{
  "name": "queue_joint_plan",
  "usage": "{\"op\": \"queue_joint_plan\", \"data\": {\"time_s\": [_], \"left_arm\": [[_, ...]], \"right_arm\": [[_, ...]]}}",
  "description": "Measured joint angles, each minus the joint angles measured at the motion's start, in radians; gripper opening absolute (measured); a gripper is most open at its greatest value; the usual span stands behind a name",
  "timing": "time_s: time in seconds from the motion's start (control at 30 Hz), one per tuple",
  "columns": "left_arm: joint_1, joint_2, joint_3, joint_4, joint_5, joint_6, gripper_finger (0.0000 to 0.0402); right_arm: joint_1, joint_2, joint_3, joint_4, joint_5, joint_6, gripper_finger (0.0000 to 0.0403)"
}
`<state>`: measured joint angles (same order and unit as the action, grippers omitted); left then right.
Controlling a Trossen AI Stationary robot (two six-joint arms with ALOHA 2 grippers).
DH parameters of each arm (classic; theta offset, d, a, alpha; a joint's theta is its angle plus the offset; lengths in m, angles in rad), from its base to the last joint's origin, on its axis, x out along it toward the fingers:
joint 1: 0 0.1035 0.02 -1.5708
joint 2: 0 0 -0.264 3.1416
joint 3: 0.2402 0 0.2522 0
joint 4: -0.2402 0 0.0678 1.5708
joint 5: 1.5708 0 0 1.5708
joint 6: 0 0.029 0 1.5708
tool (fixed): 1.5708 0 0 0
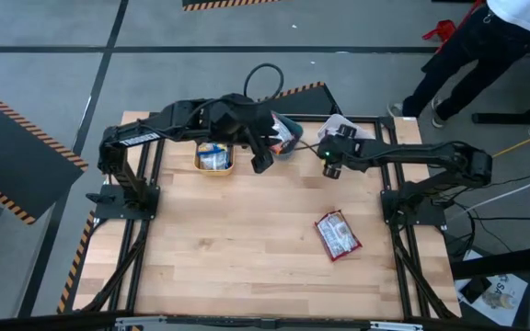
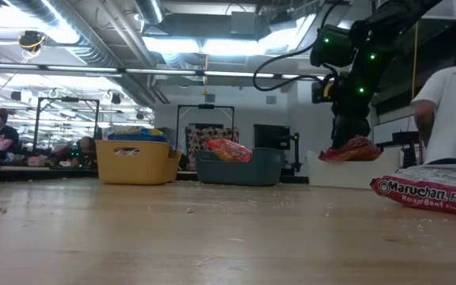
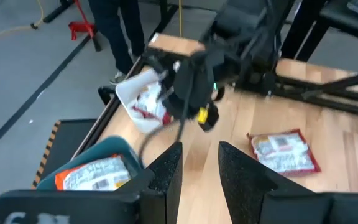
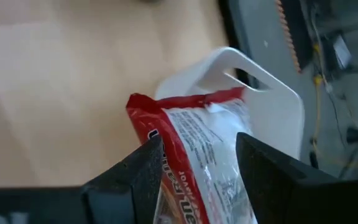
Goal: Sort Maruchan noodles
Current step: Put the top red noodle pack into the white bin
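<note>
The right hand (image 4: 194, 171) hangs over the white bin (image 4: 272, 106) at the table's far edge, fingers apart, a dark red-and-white noodle packet (image 4: 197, 155) lying between them over the bin. The left hand (image 3: 194, 174) hovers beside it over the teal bin (image 3: 104, 155), fingers parted on nothing; below it one orange packet (image 3: 95, 175) lies in the teal bin. Farther left, the yellow bin (image 1: 215, 158) holds blue-and-yellow packets, number unclear. Nearer the table's front, one more red packet (image 1: 337, 234) lies flat on the wooden table (image 1: 237, 248). Beyond the right hand a person (image 1: 472, 46) stands on the grey floor.
</note>
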<state>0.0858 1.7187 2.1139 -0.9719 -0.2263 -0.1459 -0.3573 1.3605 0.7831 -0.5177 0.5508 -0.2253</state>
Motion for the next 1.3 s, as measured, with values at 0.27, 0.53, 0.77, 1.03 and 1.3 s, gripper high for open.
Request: {"op": "queue_joint_plan", "data": {"time_s": [0.27, 0.53, 0.77, 1.03, 1.3], "left_arm": [[0.001, 0.000, 0.000, -0.023, -0.001, 0.000, 0.0096], [0.001, 0.001, 0.000, -0.046, -0.001, 0.000, 0.0096], [0.001, 0.001, 0.000, -0.055, -0.001, 0.020, 0.0096], [0.001, 0.001, 0.000, -0.098, -0.001, 0.032, 0.0096], [0.001, 0.001, 0.000, -0.098, -0.001, 0.078, 0.0096]], "right_arm": [[-0.071, -0.001, 0.078, -0.058, 0.102, 0.171, 0.0191], [-0.130, -0.001, 0.087, -0.075, -0.081, 0.180, 0.0191], [-0.127, -0.011, 0.087, -0.063, -0.217, 0.034, 0.0191], [-0.126, -0.011, 0.087, -0.219, -0.326, 0.011, 0.0191], [-0.127, -0.011, 0.087, -0.234, -0.274, -0.068, 0.0223]]}}
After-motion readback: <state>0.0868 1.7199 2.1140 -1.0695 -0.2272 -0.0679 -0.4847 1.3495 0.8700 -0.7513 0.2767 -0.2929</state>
